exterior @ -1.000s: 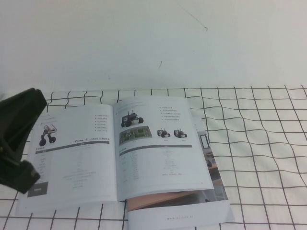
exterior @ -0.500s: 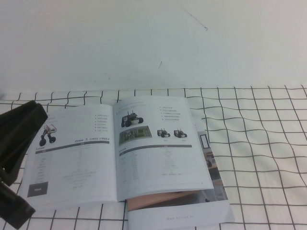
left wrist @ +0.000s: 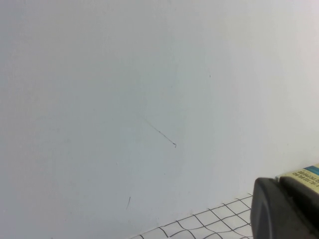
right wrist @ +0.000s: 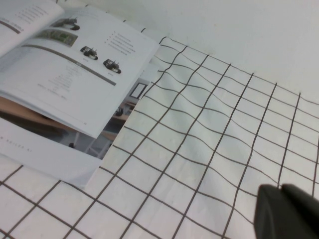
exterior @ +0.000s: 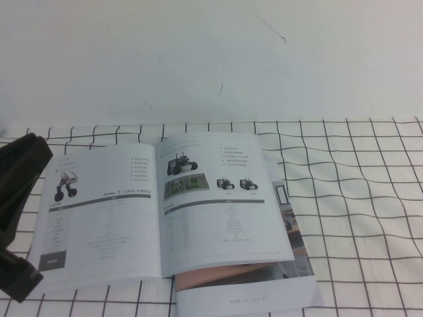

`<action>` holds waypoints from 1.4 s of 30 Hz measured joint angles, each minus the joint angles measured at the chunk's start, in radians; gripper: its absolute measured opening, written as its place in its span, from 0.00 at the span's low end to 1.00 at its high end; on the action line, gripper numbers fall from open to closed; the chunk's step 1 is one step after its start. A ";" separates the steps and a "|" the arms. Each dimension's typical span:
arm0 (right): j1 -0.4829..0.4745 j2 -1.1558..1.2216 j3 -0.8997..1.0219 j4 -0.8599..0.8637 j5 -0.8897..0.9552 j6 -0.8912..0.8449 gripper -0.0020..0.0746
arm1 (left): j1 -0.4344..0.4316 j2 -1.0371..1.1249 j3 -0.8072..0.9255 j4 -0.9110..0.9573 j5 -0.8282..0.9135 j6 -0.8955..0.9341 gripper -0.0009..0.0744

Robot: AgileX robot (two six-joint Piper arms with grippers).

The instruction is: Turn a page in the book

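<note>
Gridded cloth (exterior: 357, 198) holds the book (exterior: 165, 211), left end effector (exterior: 16, 218) beside; right end effector (right wrist: 286, 211) apart.

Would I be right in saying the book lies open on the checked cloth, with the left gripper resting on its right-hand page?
Not quite: the book does lie open on the checked cloth, but the left gripper is at its left edge, beside the left-hand page, as the high view shows. The right gripper is off the book.

Book (exterior: 165, 211) print too small to read; no other legible txt.
</note>
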 joint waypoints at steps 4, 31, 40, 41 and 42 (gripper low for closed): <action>0.000 -0.001 0.000 0.004 0.002 0.000 0.02 | 0.000 0.000 0.000 0.000 0.000 0.000 0.01; 0.000 -0.001 0.002 0.008 0.002 0.002 0.02 | 0.239 -0.529 0.448 -0.007 -0.103 0.091 0.01; 0.000 -0.001 0.002 0.008 0.002 0.002 0.02 | 0.264 -0.529 0.518 0.404 -0.105 -0.237 0.01; 0.000 -0.001 0.002 0.008 0.002 0.002 0.02 | 0.280 -0.529 0.520 0.564 -0.075 -0.421 0.01; 0.000 -0.001 0.002 0.008 0.002 0.002 0.02 | 0.298 -0.529 0.522 0.734 -0.043 -0.583 0.01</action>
